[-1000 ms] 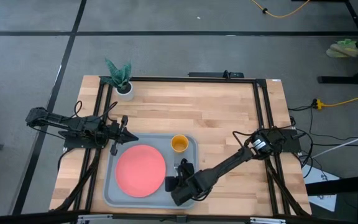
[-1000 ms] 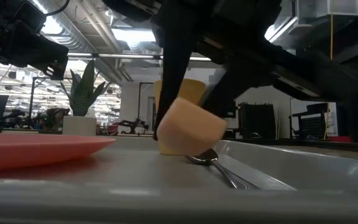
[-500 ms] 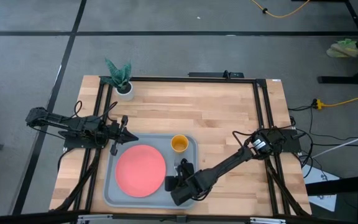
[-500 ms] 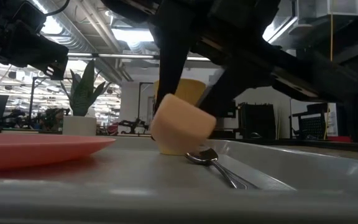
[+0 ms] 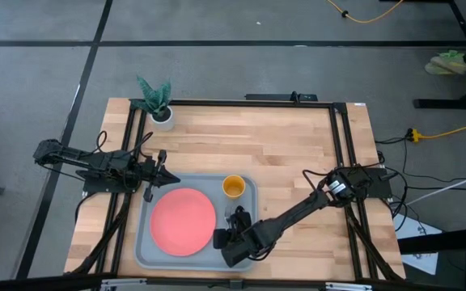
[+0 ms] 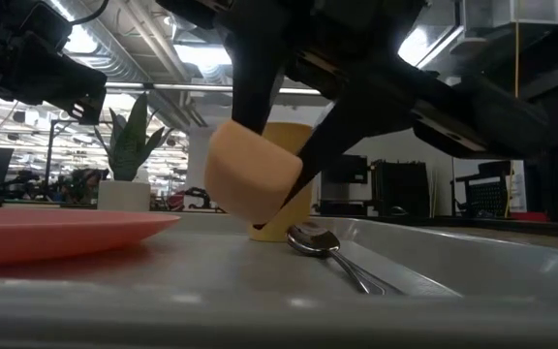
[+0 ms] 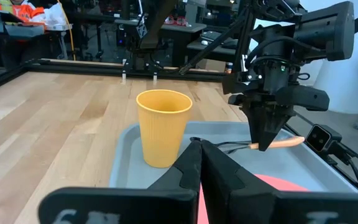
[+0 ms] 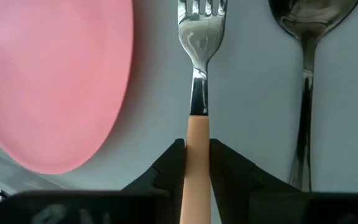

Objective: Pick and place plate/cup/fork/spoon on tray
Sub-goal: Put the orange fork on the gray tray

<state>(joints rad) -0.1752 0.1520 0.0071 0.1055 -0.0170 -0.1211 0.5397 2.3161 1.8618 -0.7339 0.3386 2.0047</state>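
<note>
The grey tray [image 5: 249, 194] lies at the table's near middle. On it rest the pink-red plate [image 5: 183, 221], the upright yellow cup [image 5: 233, 187] and the silver spoon [image 8: 303, 68], which lies flat. My right gripper [image 5: 226, 237] is over the tray between plate and spoon, shut on the fork [image 8: 199, 37], whose silver tines point away from the wrist. My left gripper [image 5: 168, 179] is shut and empty at the tray's far left corner, short of the cup [image 7: 162, 127]. My right gripper pinches the fork's orange handle [image 8: 197, 127] between its two fingers, a little behind the metal neck. The fingers point down from above and stand on either side of the handle. The handle's free end [image 6: 250, 179] is clear of the tray floor.
A white pot with a green plant [image 5: 159, 105] stands at the table's far left corner. Black frame rails run along the table's left and right sides. Bare wood lies to the right of the tray [image 5: 298, 162].
My right gripper has moved the fork a little toward the plate. In the low view the orange handle end has risen off the tray floor and shifted away from the spoon. The spoon, cup and plate have stayed in place.
</note>
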